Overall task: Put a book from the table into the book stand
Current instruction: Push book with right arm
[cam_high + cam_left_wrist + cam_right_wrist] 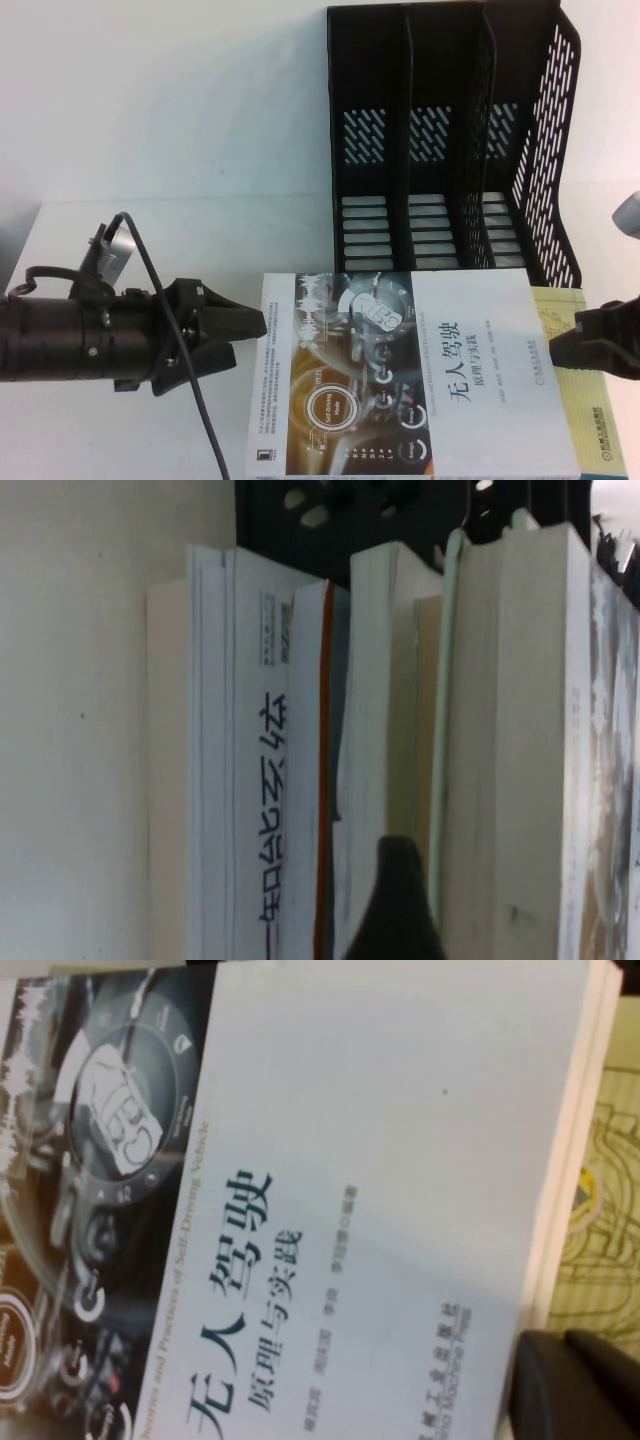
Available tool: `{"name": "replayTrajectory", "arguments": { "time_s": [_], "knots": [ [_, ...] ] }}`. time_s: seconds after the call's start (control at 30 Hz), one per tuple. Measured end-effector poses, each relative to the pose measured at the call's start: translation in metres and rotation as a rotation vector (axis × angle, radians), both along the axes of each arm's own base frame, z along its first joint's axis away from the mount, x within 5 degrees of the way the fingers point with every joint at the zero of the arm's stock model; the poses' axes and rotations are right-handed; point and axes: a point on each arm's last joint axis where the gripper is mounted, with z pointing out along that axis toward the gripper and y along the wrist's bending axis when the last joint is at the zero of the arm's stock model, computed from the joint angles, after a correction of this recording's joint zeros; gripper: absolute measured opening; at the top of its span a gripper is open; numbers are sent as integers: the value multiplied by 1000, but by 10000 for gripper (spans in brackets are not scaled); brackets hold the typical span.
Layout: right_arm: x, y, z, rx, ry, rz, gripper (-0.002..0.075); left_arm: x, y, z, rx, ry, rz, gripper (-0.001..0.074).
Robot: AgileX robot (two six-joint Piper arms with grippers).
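The book (pixel 420 375), white with dark dashboard artwork and an orange ring, lies flat on top of a stack at the table's (pixel 150 120) front middle. It fills the right wrist view (pixel 350 1160). The black book stand (pixel 450 140) stands behind it with its three slots facing me. My left gripper (pixel 250 338) is open at the book's left edge. In the left wrist view one finger (pixel 395 900) shows against the stacked page edges (pixel 530 730). My right gripper (pixel 572 345) is shut, its fingers (pixel 570 1380) at the book's right edge, holding nothing.
A larger pale yellow-green book (pixel 590 420) lies under the top book and sticks out to the right; it also shows in the right wrist view (pixel 605 1190). The left wrist view shows several books stacked, with the stand (pixel 350 510) beyond them.
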Motion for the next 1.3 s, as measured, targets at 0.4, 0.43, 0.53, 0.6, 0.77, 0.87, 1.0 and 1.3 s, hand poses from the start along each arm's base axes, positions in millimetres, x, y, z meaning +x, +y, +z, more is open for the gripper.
{"name": "replayTrajectory", "arguments": {
  "time_s": [0.4, 0.43, 0.53, 0.6, 0.77, 0.87, 1.0, 1.3],
  "knots": [
    [1, 23, -9, -20, -22, 79, -2, -5, 1, -1, 0, 38, -43, 541],
    [1, 27, -9, -17, -26, 83, -2, -4, 4, -1, -3, 43, -34, 541],
    [4, 35, -12, -3, -22, 81, -2, -2, 16, 0, -24, 58, 0, 541],
    [5, 38, -13, 5, -17, 77, -2, 0, 27, 1, -43, 65, 31, 541],
    [9, 41, -16, 21, -3, 63, -2, 4, 49, 0, -82, 79, 75, 541],
    [11, 43, -15, 27, 3, 75, -2, 6, 53, -5, -128, 92, 49, 542],
    [13, 44, -14, 31, 6, 79, -2, 13, 52, -18, -171, 114, 36, 542],
    [13, 44, -14, 32, 8, 81, -2, 20, 54, -47, -168, 178, 16, 542]
  ]
}}
